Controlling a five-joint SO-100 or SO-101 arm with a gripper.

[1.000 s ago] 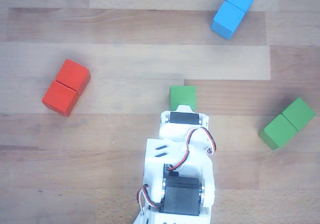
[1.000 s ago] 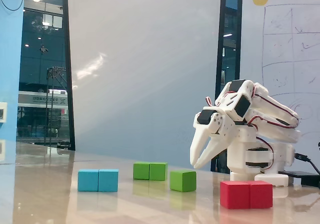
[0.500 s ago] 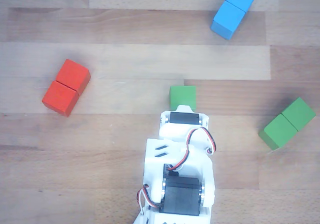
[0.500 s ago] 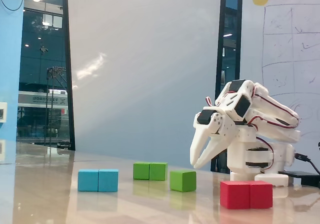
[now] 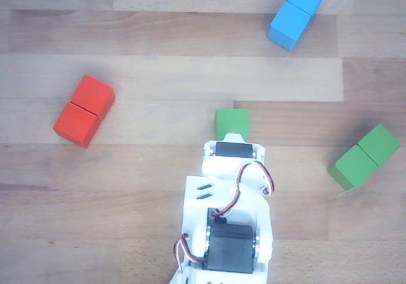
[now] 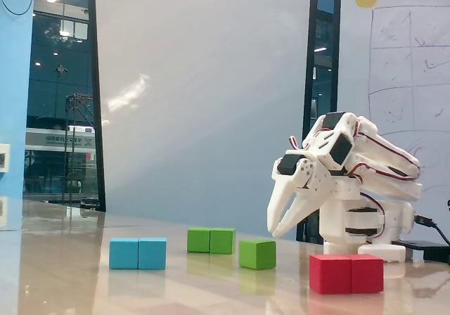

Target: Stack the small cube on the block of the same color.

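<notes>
The small cube (image 5: 231,123) sits flat on the wooden table (image 5: 158,189), loose and touched by nothing. In the other view it lies just past the front end of the white arm (image 5: 228,214), whose housing hides the cube's near edge from above. In the fixed view the small cube (image 6: 256,254) rests on the table (image 6: 84,273) below and slightly to the left of the gripper (image 6: 272,231), with clear air between them.

The gripper hangs above the table with its white fingers (image 6: 281,206) pointing downward and lying close together; they hold nothing, though whether the tips actually meet cannot be told from this side angle.

The block (image 5: 364,156), long and green with a seam across its middle, lies well apart from the small cube, to its right and a little nearer the arm's base in the other view, turned diagonally. In the fixed view the block (image 6: 211,240) appears behind the small cube and just to its left.

A long red block (image 5: 84,111) lies well to the left of the small cube in the other view, and a long blue block (image 5: 296,13) lies beyond it toward the upper right, both angled. In the fixed view the red block (image 6: 346,273) is right of the small cube and closer to the camera, the blue block (image 6: 138,253) well to its left.
</notes>
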